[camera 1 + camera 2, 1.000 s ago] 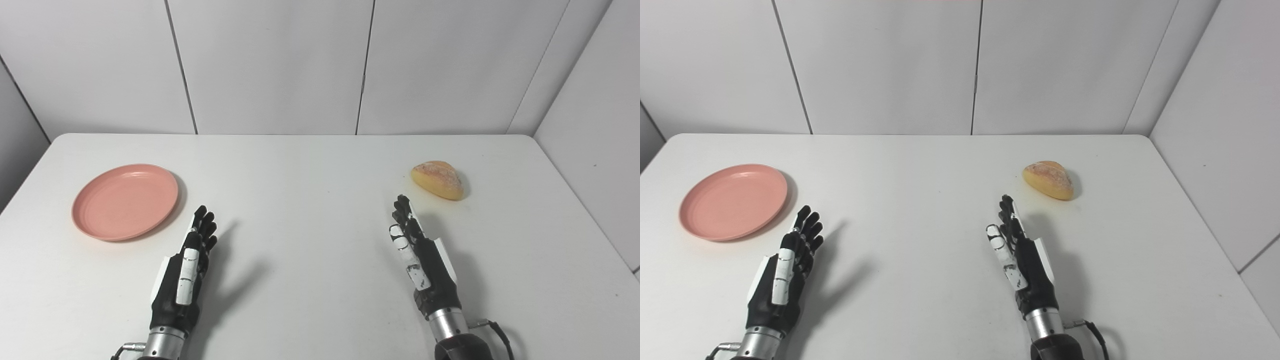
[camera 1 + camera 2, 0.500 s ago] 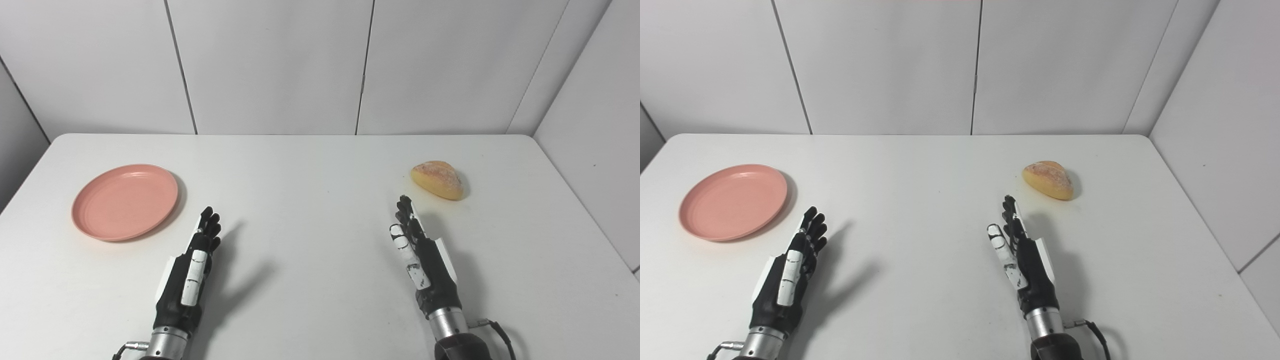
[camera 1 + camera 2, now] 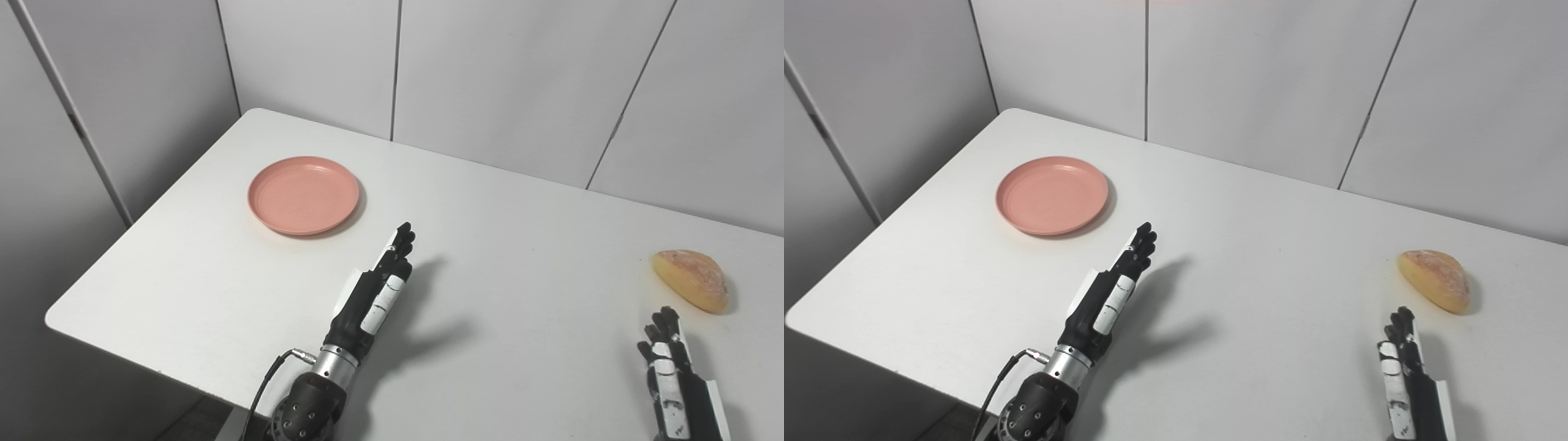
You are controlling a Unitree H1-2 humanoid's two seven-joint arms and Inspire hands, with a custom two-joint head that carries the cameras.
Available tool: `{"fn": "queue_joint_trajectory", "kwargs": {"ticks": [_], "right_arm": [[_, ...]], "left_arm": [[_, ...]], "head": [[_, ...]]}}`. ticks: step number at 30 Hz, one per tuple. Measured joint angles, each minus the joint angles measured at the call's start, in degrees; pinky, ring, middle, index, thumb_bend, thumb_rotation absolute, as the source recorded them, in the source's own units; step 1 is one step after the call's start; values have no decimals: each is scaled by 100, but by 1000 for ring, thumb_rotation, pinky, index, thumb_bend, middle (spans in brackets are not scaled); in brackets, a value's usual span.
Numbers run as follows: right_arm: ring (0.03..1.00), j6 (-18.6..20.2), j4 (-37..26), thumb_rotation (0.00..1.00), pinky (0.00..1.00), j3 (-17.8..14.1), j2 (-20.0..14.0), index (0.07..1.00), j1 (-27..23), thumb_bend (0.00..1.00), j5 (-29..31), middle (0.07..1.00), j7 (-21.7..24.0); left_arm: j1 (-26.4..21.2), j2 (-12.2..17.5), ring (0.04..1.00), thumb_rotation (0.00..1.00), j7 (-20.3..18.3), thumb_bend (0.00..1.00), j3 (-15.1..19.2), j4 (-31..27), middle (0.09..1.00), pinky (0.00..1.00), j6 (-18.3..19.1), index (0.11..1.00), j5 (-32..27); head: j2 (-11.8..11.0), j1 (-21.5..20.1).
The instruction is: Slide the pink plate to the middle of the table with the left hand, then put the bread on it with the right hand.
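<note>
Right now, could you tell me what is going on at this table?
Nothing is being held yet. The left hand hovers open, fingers pointing toward the empty pink plate near the table's far left corner, not touching it. The bread roll lies on the right side, with the right hand open just short of it.

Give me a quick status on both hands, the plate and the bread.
Left hand open, short of round pink plate. Right hand open, near golden bread roll. Nothing between.
</note>
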Motion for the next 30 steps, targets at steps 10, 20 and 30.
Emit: {"fn": "queue_joint_trajectory", "kwargs": {"ticks": [10,20,30], "right_arm": [[1000,10,-106,941,1000,-25,-66,1000,5,532,157,1000,102],[1000,8,-66,936,1000,-2,-70,1000,-1,590,123,1000,199],[1000,7,-58,933,1000,-7,-70,1000,-3,591,112,1000,213]], "left_arm": [[-41,-74,1000,1000,-3,676,-45,-23,1000,1000,378,1000,-95],[-340,174,998,1000,35,710,467,-444,1000,993,740,1000,-420],[-816,568,961,1000,136,712,965,-716,985,942,1116,981,-642]], "head": [[-265,115],[-406,98],[-450,115]]}}
